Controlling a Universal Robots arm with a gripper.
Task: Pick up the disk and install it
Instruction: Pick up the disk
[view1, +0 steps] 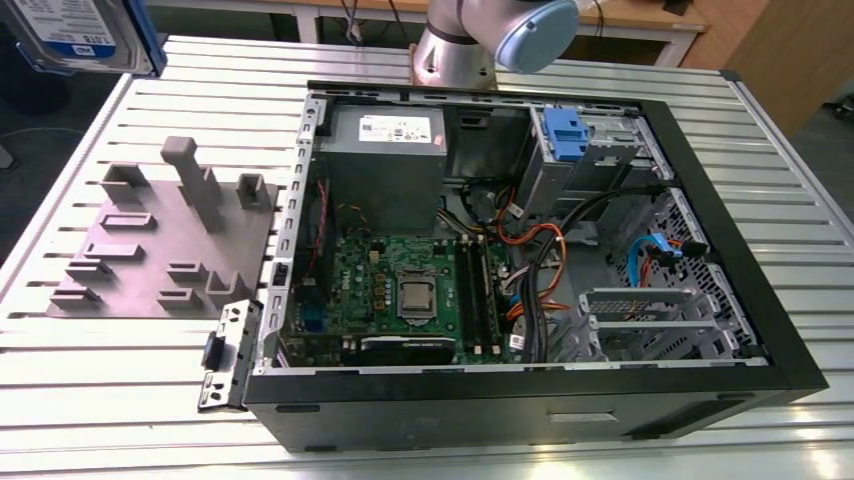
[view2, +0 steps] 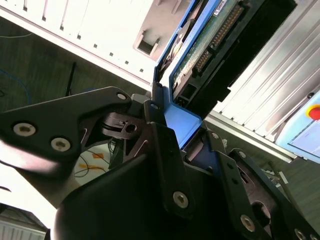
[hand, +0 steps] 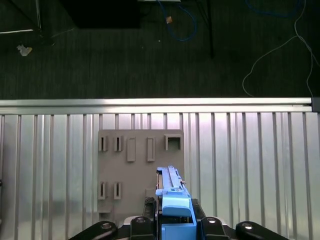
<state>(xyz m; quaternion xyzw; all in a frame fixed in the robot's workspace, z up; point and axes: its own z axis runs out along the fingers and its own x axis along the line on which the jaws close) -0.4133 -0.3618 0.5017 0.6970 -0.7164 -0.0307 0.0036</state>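
Spreading across the exterior view, one slatted metal table (view1: 781, 150) is carrying two large items: one black computer case (view1: 534, 405) lying open on its side, and one grey fixture plate (view1: 134, 265) sitting just beside it toward the exterior view's left. One robot arm (view1: 487, 40) is rising behind the case at the far edge of the table.

Inside the case, one grey power supply box (view1: 384, 150) is sitting at the far end. One green motherboard (view1: 400, 290) is lying nearer the camera, and one blue caddy (view1: 566, 135) is sitting in the drive bay toward the exterior view's right.

One disk (view1: 78, 35) is showing in the exterior view's upper left corner, close to the camera and well apart from the case, with its labelled face turned toward the lens and a blue carrier framing it.

In the first wrist view, the disk (hand: 172, 200) is hanging edge-on above the grey plate (hand: 130, 165), with the table's slats (hand: 250, 160) below and a dark floor (hand: 125, 50) beyond the table edge.

In the second wrist view, the disk (view2: 210, 45) is showing its green circuit-board underside. The gripper (view2: 187, 132) is clamping the blue carrier's end, its two black fingers (view2: 162, 145) pressing against it from either side. The gripper (hand: 172, 222) is also showing in the first wrist view, with the carrier sitting between its fingers.
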